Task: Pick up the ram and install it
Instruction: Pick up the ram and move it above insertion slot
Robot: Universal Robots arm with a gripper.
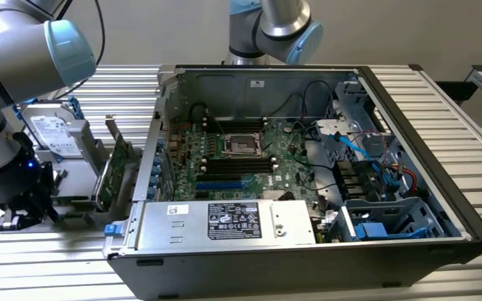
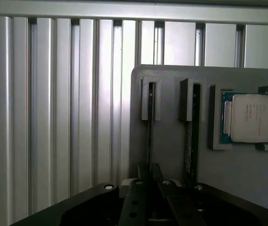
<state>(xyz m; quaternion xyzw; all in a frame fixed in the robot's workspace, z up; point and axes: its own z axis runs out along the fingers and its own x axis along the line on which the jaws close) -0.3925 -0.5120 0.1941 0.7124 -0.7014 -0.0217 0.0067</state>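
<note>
Pincer [image 2: 149, 173] at thin edge-on ram stick [image 2: 149, 127] in grey slotted holder [image 2: 170, 127]; open or closed unclear; black motherboard slots [image 1: 239, 165] look empty.

This looks like a robot lab or workshop. The surface [image 1: 450, 106] is made of long silver metal bars, not wood. A big grey robot arm [image 1: 15, 56] with blue caps stands over it, and a second arm [image 1: 276, 28] stands at the back. An open computer case [image 1: 250, 81] lies there, its green board [image 1: 224, 166] showing. A grey plastic holder [image 2: 171, 136] holds a computer chip [image 2: 252, 117].
</note>
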